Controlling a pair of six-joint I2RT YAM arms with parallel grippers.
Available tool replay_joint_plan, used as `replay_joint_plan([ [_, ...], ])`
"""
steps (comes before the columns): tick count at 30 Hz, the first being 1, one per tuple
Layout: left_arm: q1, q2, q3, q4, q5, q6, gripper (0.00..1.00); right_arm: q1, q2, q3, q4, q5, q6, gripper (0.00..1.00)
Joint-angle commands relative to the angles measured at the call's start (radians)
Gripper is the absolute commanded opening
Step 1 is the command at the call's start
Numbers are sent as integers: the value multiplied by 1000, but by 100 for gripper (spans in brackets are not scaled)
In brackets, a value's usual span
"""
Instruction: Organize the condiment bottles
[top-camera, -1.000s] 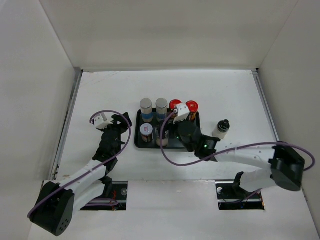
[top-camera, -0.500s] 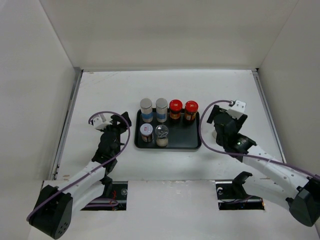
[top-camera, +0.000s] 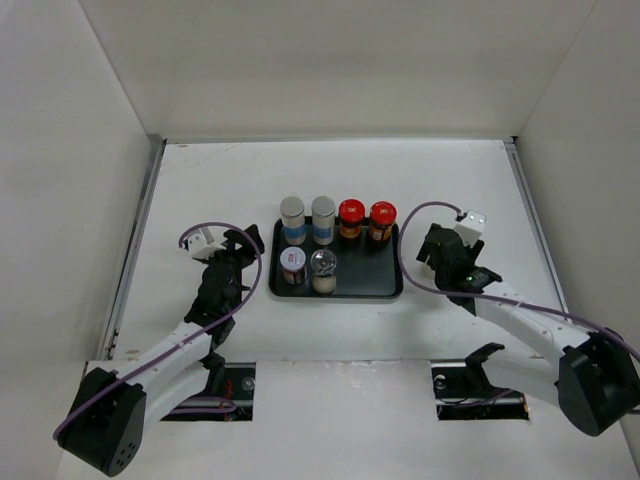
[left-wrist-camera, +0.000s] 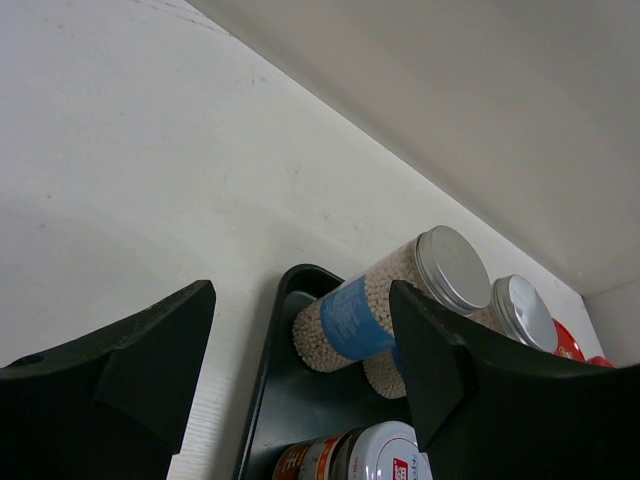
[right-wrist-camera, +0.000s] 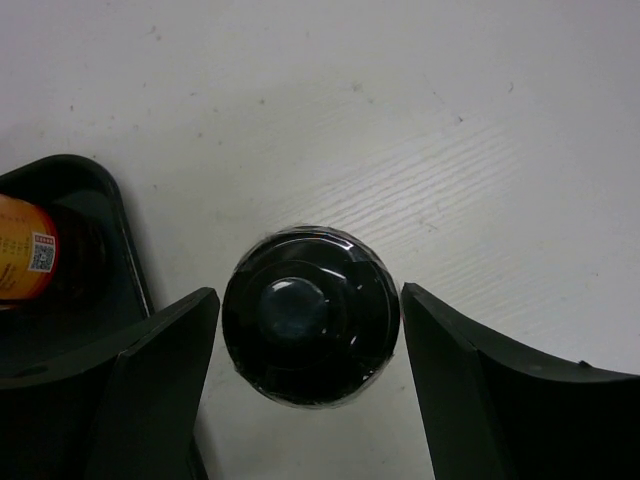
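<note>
Right wrist: what is changing?
– Right gripper (top-camera: 437, 258) is coming off the flat black rectangular tray (top-camera: 385, 290), narrowing around the dark-lidded cylindrical spice jar (right-wrist-camera: 305, 315) at its three o'clock, seemingly the last one outside; contact I cannot tell. Left gripper (left-wrist-camera: 300, 290) is idling half-open, empty

Six jars (top-camera: 323, 220) stand in the tray (top-camera: 370, 272), the seventh jar (right-wrist-camera: 310, 316) right of it.

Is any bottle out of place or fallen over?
Yes: the dark-lidded bottle stands on the table outside the tray, between the fingers of the right end effector. The other six stand upright inside it.
</note>
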Motion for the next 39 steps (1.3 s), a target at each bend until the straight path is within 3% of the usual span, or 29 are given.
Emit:
replay_joint_plan([
  [1, -2, -7, -4, 32, -7, -9, 71, -12, 15, 1, 65, -1, 17, 74],
  [6, -4, 19, 1, 38, -14, -9, 78, 44, -95, -5, 88, 121, 5, 62],
  [12, -7, 32, 4, 38, -37, -8, 88, 222, -159, 73, 79, 135, -86, 59],
  [15, -15, 40, 5, 32, -74, -9, 100, 337, -98, 121, 104, 67, -80, 60],
  [22, -10, 5, -13, 30, -146, -9, 100, 466, 151, 165, 312, -22, -87, 61],
  [28, -4, 61, 7, 30, -142, -12, 100, 520, 283, 202, 381, -33, -112, 62],
  [31, -13, 91, 22, 30, -151, -15, 100, 534, 300, 204, 378, -16, -115, 69],
  [33, -9, 97, 27, 27, -143, -18, 100, 535, 289, 196, 380, -7, -115, 81],
  [35, -13, 85, 31, 7, -152, -18, 100, 535, 268, 187, 377, 7, -119, 99],
  [39, -6, 42, 109, -176, -198, -40, 100, 535, 175, 153, 383, 46, -142, 100],
])
